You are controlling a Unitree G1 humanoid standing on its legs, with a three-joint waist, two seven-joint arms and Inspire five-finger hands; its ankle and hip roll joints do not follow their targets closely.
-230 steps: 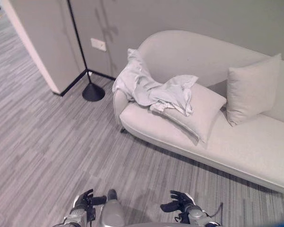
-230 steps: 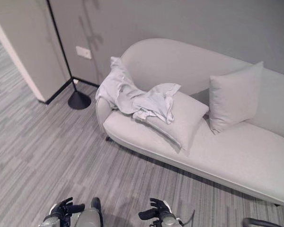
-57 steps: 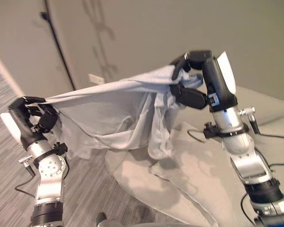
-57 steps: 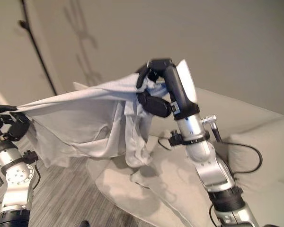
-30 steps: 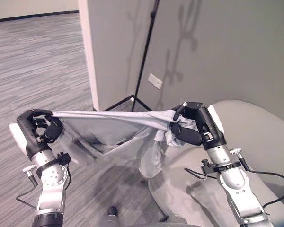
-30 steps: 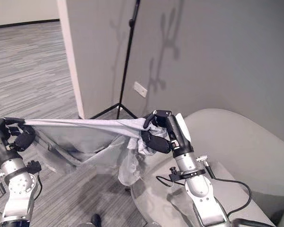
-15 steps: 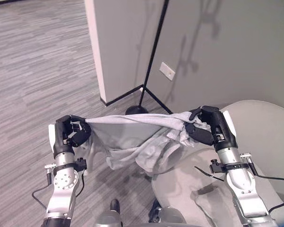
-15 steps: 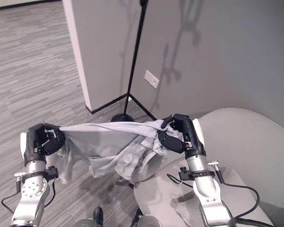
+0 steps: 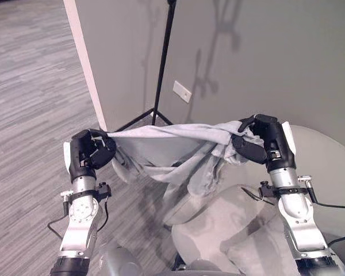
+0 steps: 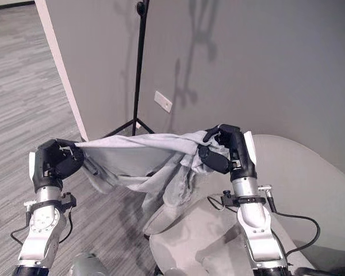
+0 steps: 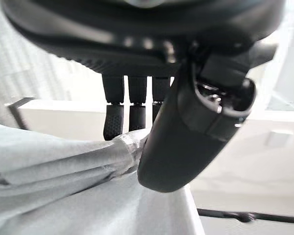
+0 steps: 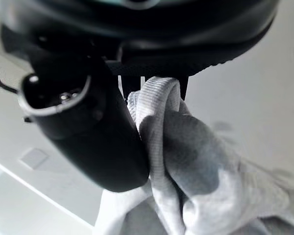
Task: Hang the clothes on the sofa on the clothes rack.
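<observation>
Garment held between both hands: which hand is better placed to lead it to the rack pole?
Probably the left. Both hands grip the garment, stretched between them. The left hand holds its end on the side of the black rack pole, while the right hand is over the sofa, farther from the pole.

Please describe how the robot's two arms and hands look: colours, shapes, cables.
Both arms are silver-grey jointed cylinders with black rings. The left hand and right hand are dark, each with a white panel on its outer side. Thin black cables loop by each wrist.
</observation>
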